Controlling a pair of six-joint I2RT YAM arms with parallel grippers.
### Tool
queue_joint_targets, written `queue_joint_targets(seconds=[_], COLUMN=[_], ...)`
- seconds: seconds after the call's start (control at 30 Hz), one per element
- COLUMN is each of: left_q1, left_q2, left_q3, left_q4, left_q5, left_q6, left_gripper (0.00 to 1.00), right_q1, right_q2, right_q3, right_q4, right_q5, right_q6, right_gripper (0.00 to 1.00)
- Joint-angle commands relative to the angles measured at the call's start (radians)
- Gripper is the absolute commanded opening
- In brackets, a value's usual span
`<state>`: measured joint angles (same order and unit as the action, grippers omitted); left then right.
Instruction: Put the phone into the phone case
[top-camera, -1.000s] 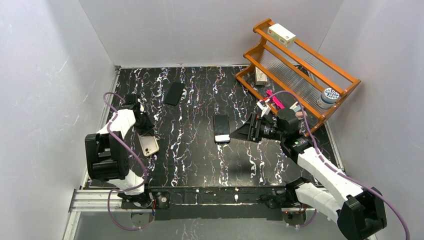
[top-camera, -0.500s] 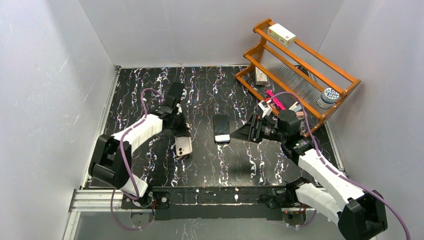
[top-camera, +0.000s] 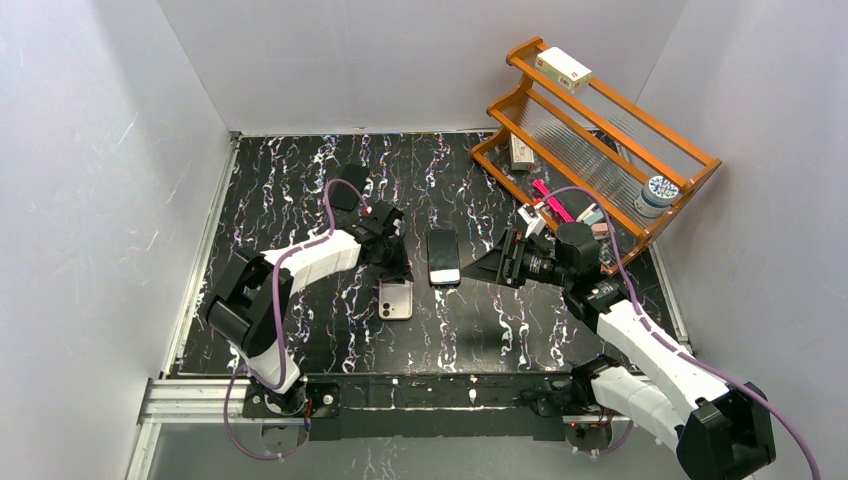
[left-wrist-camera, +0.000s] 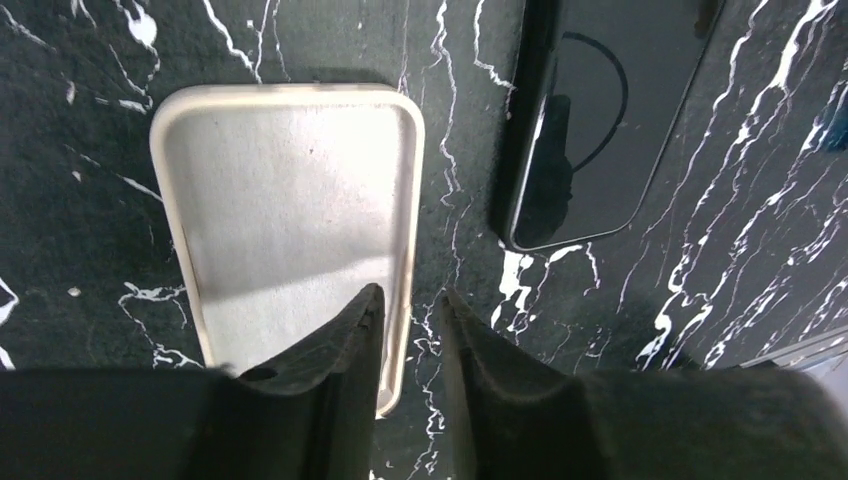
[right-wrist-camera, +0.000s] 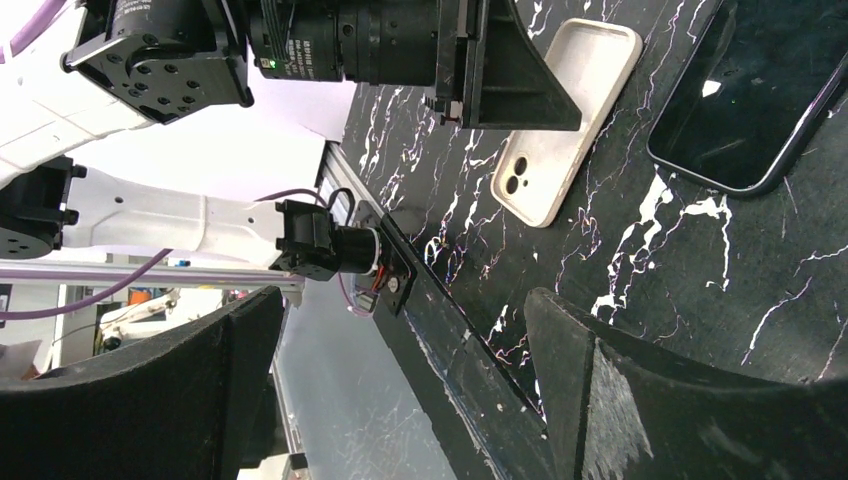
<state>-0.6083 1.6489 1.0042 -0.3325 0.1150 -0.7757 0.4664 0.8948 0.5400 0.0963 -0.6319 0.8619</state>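
The phone (top-camera: 443, 257) lies screen up, dark, at mid table, and shows too in the left wrist view (left-wrist-camera: 600, 110) and the right wrist view (right-wrist-camera: 755, 95). The cream phone case (top-camera: 396, 298) lies flat just left of it, hollow side up (left-wrist-camera: 290, 210), camera cut-out toward the near edge (right-wrist-camera: 565, 120). My left gripper (top-camera: 397, 275) straddles the case's right rim (left-wrist-camera: 408, 298). Its jaws are slightly parted and marble shows between the rim and the right finger. My right gripper (top-camera: 500, 262) hovers wide open just right of the phone, with nothing between its fingers (right-wrist-camera: 405, 310).
An orange wooden rack (top-camera: 620, 105) with small boxes and a tin (top-camera: 657, 190) fills the back right corner. A flat black object (top-camera: 346, 192) lies at the back left, partly behind my left arm. The table's front rail (right-wrist-camera: 470, 350) runs well in front of my right gripper.
My left arm has carried the case from the table's left side rightward to beside the phone. Its jaws have parted a little. The right arm has barely moved.
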Motion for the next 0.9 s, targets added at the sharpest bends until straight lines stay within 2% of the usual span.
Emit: queue_joint_targets(seconds=[0.0,0.1,0.2,0.27,0.33,0.43,0.6,0.73,0.87], left_q1=[-0.001,-0.001,0.012,0.042,0.084,0.167,0.306,0.382,0.415], left_q2=[-0.018,-0.023,0.000,0.018,0.038,0.068,0.146,0.274,0.360], left_q3=[0.083,0.163,0.264,0.313,0.334,0.333,0.409,0.531,0.618], left_q4=[-0.013,-0.078,-0.164,-0.184,-0.170,-0.102,-0.063,-0.112,-0.111], left_q5=[-0.040,-0.098,-0.236,-0.258,-0.273,-0.207,-0.130,-0.053,-0.057], left_q6=[0.026,0.096,0.209,0.297,0.383,0.531,0.599,0.666,0.719], left_gripper=[0.35,0.58,0.71,0.77,0.81,0.86,0.98,0.98,0.98], right_q1=[0.006,0.005,0.005,0.006,0.006,0.005,0.006,0.006,0.005], right_q2=[0.004,0.010,0.012,0.013,0.014,0.021,0.035,0.041,0.053], right_q3=[0.009,0.012,0.020,0.033,0.049,0.080,0.116,0.115,0.123], right_q4=[0.011,0.011,-0.003,-0.023,-0.043,-0.069,-0.122,-0.119,-0.127], right_q5=[0.005,0.002,0.002,0.004,0.005,0.005,0.013,0.017,0.019], right_q6=[0.000,-0.002,-0.011,-0.022,-0.035,-0.052,-0.074,-0.065,-0.066], right_gripper=[0.99,0.99,0.99,0.99,0.99,0.99,0.99,0.99,0.99])
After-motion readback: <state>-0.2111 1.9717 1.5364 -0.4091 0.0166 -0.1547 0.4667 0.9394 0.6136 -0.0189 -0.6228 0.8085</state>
